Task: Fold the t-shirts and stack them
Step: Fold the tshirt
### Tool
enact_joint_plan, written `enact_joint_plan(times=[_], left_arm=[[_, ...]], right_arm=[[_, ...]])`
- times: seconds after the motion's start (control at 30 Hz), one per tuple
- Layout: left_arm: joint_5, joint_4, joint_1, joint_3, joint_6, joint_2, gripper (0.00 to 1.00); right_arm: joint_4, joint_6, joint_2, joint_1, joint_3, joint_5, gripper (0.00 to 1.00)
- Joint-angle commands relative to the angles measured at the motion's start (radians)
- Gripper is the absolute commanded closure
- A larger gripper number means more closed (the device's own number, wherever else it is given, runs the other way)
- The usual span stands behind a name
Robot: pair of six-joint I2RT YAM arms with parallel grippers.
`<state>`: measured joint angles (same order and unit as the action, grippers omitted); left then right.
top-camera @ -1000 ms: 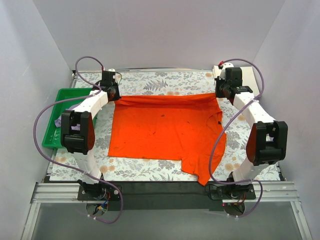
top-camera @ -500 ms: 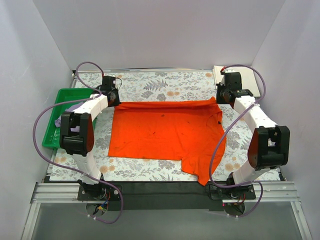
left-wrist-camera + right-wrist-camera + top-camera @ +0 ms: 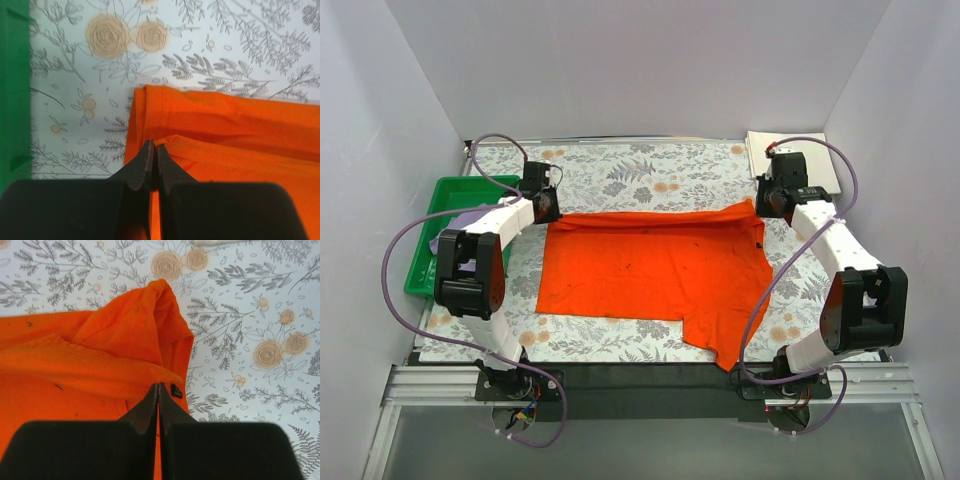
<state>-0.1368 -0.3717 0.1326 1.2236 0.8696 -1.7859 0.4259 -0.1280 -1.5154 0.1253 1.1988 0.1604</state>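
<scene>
The orange t-shirt (image 3: 650,265) lies spread on the floral table (image 3: 650,170). Its far edge is drawn into a raised fold between the left gripper (image 3: 542,205) at the far-left corner and the right gripper (image 3: 768,203) at the far-right corner. Both pairs of jaws are pressed together on that cloth. Bare table runs beyond the far edge. A narrow strip separates the shirt's left edge from the green tray (image 3: 448,200), and the near-right corner reaches the table's near edge. Only the right wrist view shows a small dark label (image 3: 175,390) beside the fingertips. The left wrist view shows the doubled hem.
</scene>
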Motion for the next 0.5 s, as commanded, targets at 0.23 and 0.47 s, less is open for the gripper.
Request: enact_joint_plan(times=[0.23, 0.47], left_arm=[[0.036, 0.030, -0.010, -0.095, 0.026, 0.052, 1.00], [0.043, 0.025, -0.010, -0.118, 0.063, 0.121, 0.70]], right_arm=[[0.025, -0.064, 0.023, -0.001, -0.113, -0.053, 0.99], [0.054, -0.070, 0.017, 0.000, -0.143, -0.131, 0.95]])
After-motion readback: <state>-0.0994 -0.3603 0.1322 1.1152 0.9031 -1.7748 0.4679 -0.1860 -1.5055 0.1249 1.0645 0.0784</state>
